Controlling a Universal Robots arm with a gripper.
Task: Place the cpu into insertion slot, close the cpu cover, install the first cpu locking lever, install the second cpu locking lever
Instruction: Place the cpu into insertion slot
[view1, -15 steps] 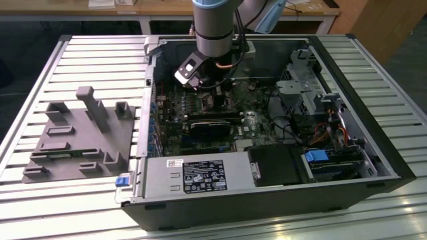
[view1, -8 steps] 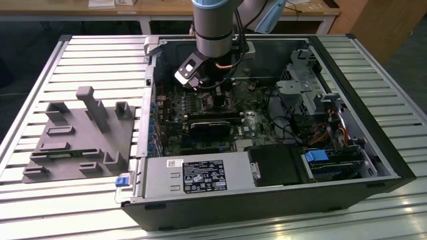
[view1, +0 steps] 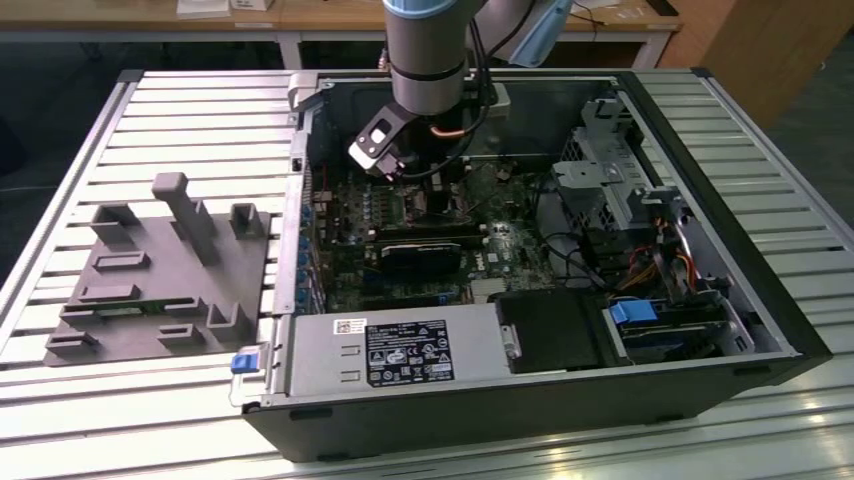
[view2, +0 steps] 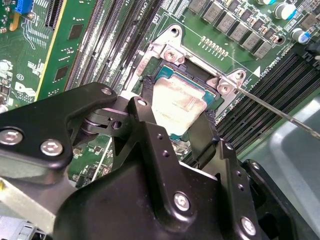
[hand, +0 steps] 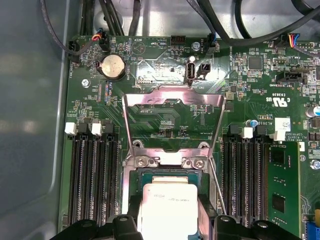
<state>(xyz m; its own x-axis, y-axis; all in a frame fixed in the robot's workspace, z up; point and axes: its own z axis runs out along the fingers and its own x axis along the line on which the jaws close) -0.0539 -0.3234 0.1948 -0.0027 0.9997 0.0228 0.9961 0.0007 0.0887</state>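
Placing looks in hand: the gripper pinches the cpu by its edges at the insertion slot, the cpu cover open, and seating it calls for level, square alignment.

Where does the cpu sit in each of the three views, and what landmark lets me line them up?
Exterior view: hidden beneath the arm, inside the open computer case.
Second wrist view: cpu held in the gripper, over the insertion slot.
First wrist view: cpu next to the open cpu cover's hinge.
Shared landmark: the slot's two-screw silvery rim, in both wrist views.
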